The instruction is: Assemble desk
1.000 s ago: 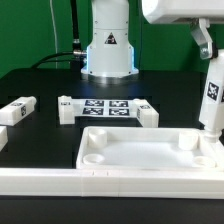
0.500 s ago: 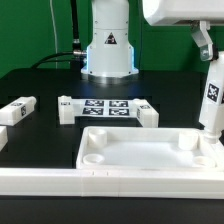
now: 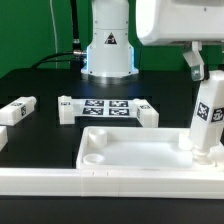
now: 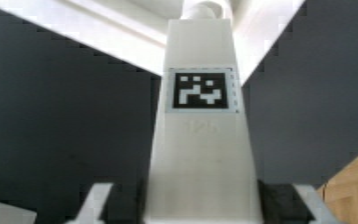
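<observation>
Hand (image 3: 203,68) clenched on 1 leg (image 3: 207,115), upright at the slab (image 3: 130,160) corner socket (image 3: 190,141). Seemingly none is seated yet; other legs (image 3: 18,110) lie loose on the bench (image 3: 40,85).

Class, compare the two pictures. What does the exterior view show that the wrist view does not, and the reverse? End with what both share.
Only the exterior view shows the robot base, the marker board, a loose leg at the exterior view's left, and the whole slab with its round corner sockets.

Only the wrist view shows, close up, both fingers of the tool flanking the held leg.

Both show the held leg with its black-and-white tag, gripped by the tool.
</observation>
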